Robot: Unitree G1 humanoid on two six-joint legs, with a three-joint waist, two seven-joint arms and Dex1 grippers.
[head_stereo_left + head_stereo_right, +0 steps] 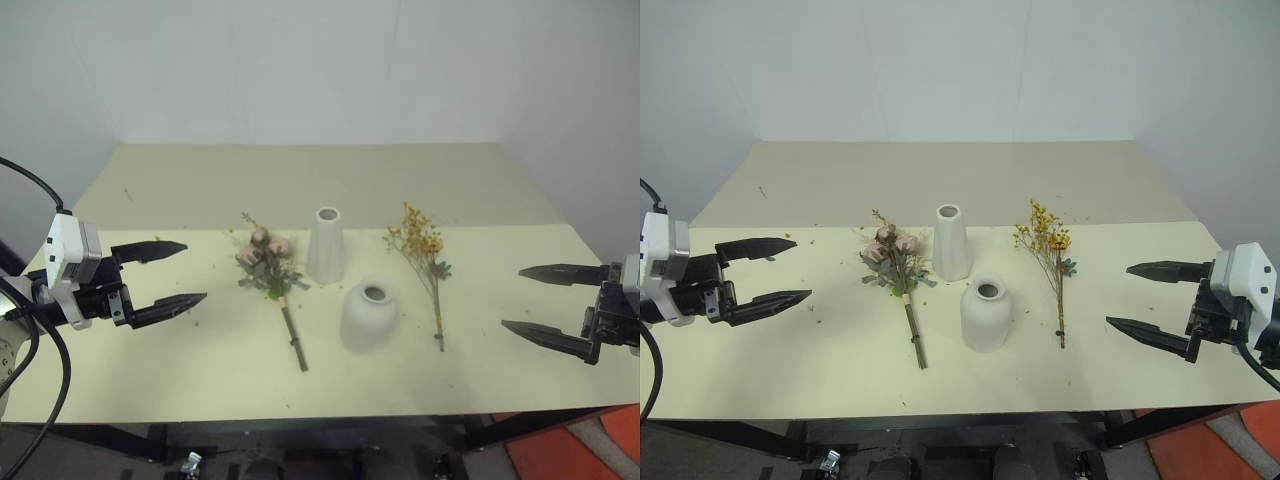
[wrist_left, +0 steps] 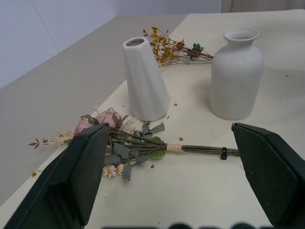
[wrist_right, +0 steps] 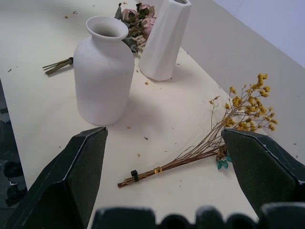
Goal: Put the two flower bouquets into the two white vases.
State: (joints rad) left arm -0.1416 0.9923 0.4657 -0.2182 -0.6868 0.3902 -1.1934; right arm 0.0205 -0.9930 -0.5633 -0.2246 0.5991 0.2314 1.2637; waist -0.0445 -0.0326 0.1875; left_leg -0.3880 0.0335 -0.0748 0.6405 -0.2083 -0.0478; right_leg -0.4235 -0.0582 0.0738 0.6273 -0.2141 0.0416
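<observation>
Cream table (image 1: pixel 150 380), head views. Four task items laid out mid-frame, none held.

Rose bouquet (image 1: pixel 267 262): flat on table, left of centre. Pink heads toward the back, stem (image 1: pixel 294 340) running toward the near edge, slightly rightward. Beige tie around stem seen in left wrist view.

Tall vase (image 1: pixel 326 245): upright at centre, just right of the rose heads. Mouth open and empty.

Squat vase (image 1: pixel 368 316): upright, just below and right of tall vase in frame, close to it but apart. Mouth empty. Sits between the two stems.

Yellow spray (image 1: pixel 420 243): flat on table, right of centre. Blossoms toward the back, thin stem ending near the squat vase's right side. Black clip and gold band near stem end in right wrist view (image 3: pixel 157 170).

Left gripper (image 1: pixel 182 274): left edge of frame, held above table, well apart from roses. Jaws wide apart, nothing between them.

Right gripper (image 1: pixel 515 298): right edge of frame, above table, well apart from spray. Jaws wide apart, nothing held.

Small dry flecks (image 3: pixel 128 127) scattered on table around vases.
</observation>
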